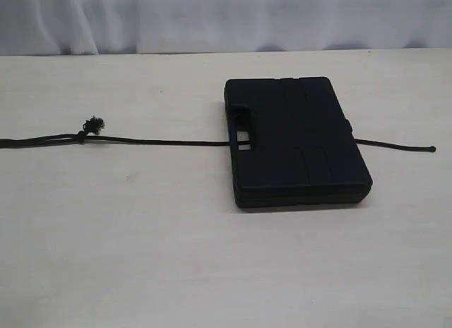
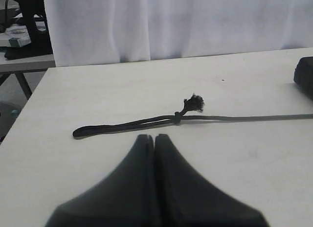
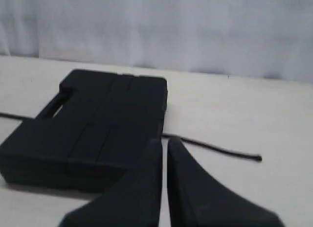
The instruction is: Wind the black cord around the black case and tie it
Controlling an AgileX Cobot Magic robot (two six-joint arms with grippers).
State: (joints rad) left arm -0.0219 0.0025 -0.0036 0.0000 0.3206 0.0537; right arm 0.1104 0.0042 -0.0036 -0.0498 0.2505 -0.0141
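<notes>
The black case (image 1: 296, 141) lies flat on the pale table, right of centre, with its handle slot facing left. The black cord (image 1: 162, 141) runs from the left edge of the view, past its frayed knot (image 1: 90, 125), under the case, and out to a knobbed tip (image 1: 432, 150). Neither gripper shows in the exterior view. My left gripper (image 2: 154, 137) is shut and empty, just short of the cord's doubled end (image 2: 122, 125) and tuft (image 2: 194, 103). My right gripper (image 3: 164, 141) is shut on nothing, over the case (image 3: 98, 124) edge near the cord's tip end (image 3: 220, 149).
A white curtain (image 1: 226, 17) hangs behind the table's far edge. In the left wrist view the table's side edge (image 2: 29, 107) drops off, and beyond it stands another table with dark equipment (image 2: 22, 38). Bare tabletop (image 1: 212, 271) lies in front of the case.
</notes>
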